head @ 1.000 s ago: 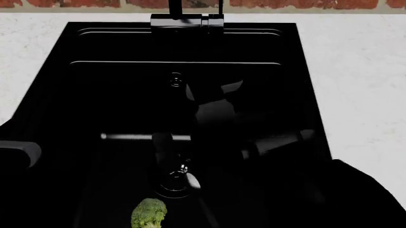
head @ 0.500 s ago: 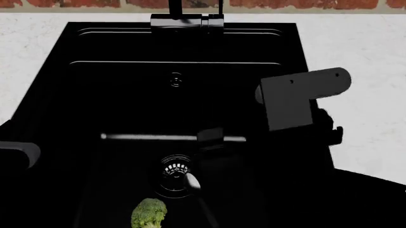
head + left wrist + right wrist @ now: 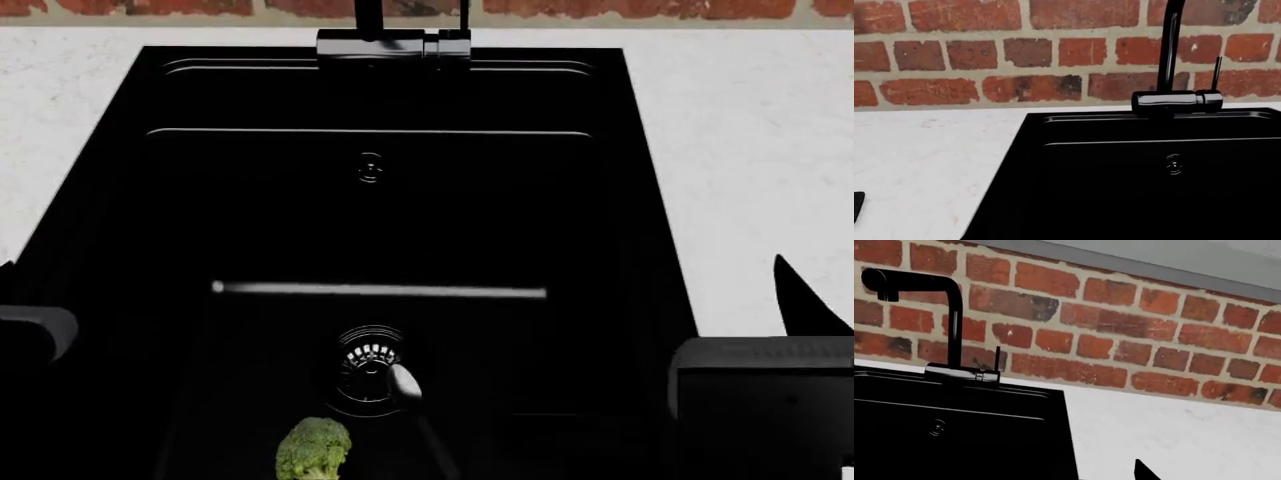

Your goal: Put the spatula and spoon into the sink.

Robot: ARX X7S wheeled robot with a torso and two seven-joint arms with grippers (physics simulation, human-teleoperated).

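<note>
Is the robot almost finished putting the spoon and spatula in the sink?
Partly. The spoon already lies in the sink, its bowl by the drain, next to a broccoli piece. Nothing is in hand: both arms sit at the near edge of the head view, and neither end effector's fingers show clearly. The spatula does not appear in any view, so I cannot tell whether it is in yet.

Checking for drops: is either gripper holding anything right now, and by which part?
Cannot be told: neither gripper's fingers show clearly. The spoon lies loose in the sink by the drain.
</note>
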